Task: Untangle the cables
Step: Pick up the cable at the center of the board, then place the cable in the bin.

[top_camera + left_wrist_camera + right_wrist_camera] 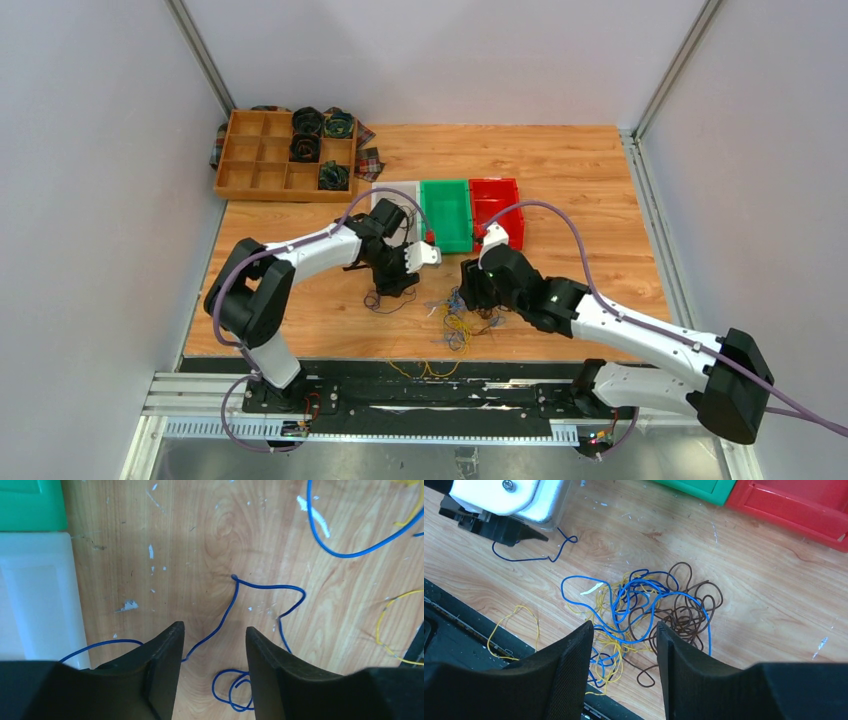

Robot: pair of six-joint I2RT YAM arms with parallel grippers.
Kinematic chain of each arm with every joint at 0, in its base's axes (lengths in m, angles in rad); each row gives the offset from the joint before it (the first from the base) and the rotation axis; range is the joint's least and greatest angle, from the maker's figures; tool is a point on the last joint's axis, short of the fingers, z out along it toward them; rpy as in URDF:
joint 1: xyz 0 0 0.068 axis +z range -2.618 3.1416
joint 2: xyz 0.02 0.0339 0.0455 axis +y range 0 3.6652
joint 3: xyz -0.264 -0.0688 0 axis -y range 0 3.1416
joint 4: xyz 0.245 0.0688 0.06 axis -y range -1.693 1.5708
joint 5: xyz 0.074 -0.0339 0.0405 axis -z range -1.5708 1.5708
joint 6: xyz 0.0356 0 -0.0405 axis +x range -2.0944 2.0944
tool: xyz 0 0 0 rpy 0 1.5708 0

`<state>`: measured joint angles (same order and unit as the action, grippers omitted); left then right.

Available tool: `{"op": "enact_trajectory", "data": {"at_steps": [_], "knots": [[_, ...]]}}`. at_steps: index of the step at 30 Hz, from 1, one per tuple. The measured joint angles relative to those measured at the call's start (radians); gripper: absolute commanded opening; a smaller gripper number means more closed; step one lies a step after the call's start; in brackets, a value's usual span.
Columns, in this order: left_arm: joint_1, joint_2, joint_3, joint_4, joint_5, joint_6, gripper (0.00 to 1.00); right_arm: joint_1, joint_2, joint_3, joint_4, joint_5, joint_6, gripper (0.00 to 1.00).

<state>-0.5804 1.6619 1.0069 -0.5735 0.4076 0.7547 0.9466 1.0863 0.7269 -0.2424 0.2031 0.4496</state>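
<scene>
The wooden table (580,190) fills the enclosure floor; its near edge meets a dark rail where both arms are bolted. The left arm (300,250) reaches in from the left and the right arm (640,335) from the right, their wrists near each other at mid-table.

At the far left corner sits a wooden compartment tray (255,150) holding four dark coils (307,122); plaid cloth shows at its edges, mostly hidden beneath it. Three bins stand in a row behind the wrists: a red bin (497,205), a green bin (446,213) and a white bin (392,192), the white one partly covered by the left arm.

The left gripper (214,628) hangs low over the table with its jaws apart. A single blue cable (235,595) lies on the wood and runs between them. No finger clearly touches it, and part of its loop is hidden behind the right finger in the left wrist view.

The right gripper (624,626) is also parted, holding nothing visible, poised above the tangle of cables (649,605). This knot of blue, yellow and brown wires lies on the table just in front of the right wrist; part of it is hidden behind the fingers (569,665). Which strand crosses which cannot be made out.

A loose yellow cable (514,625) trails over the table's near edge onto the rail.
</scene>
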Motion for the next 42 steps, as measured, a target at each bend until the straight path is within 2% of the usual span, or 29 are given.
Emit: {"op": "enact_trajectory", "data": {"at_steps": [3, 5, 7, 8, 14, 19, 23, 27, 35, 42], "knots": [[0.001, 0.021, 0.000, 0.008, -0.008, 0.010, 0.38, 0.000, -0.023, -0.020, 0.000, 0.007, 0.005, 0.48], [0.001, 0.022, 0.000, 0.014, -0.008, 0.016, 0.24, -0.008, -0.041, -0.033, 0.000, 0.009, 0.008, 0.47], [0.000, 0.022, -0.002, 0.023, -0.007, 0.018, 0.05, -0.024, -0.061, -0.044, 0.000, 0.011, 0.011, 0.45], [0.000, 0.022, -0.005, 0.023, -0.007, 0.019, 0.01, -0.030, -0.070, -0.048, 0.000, 0.012, 0.014, 0.45], [0.000, -0.035, -0.020, -0.038, 0.019, 0.012, 0.01, -0.064, -0.119, -0.071, 0.002, 0.016, 0.027, 0.43], [0.000, -0.229, 0.002, -0.164, 0.056, 0.012, 0.01, -0.079, -0.156, -0.087, 0.006, 0.016, 0.029, 0.43], [0.000, -0.331, 0.126, -0.269, 0.061, -0.010, 0.01, -0.089, -0.185, -0.097, 0.007, 0.018, 0.029, 0.48], [0.000, -0.366, 0.266, -0.311, 0.055, -0.064, 0.01, -0.092, -0.208, -0.097, 0.009, 0.024, 0.029, 0.55], [-0.017, -0.278, 0.553, -0.307, 0.012, -0.243, 0.01, -0.105, -0.272, -0.097, 0.008, 0.072, 0.024, 0.56], [-0.059, -0.079, 0.701, -0.240, -0.131, -0.323, 0.01, -0.111, -0.341, -0.096, -0.016, 0.122, 0.021, 0.53]]}}
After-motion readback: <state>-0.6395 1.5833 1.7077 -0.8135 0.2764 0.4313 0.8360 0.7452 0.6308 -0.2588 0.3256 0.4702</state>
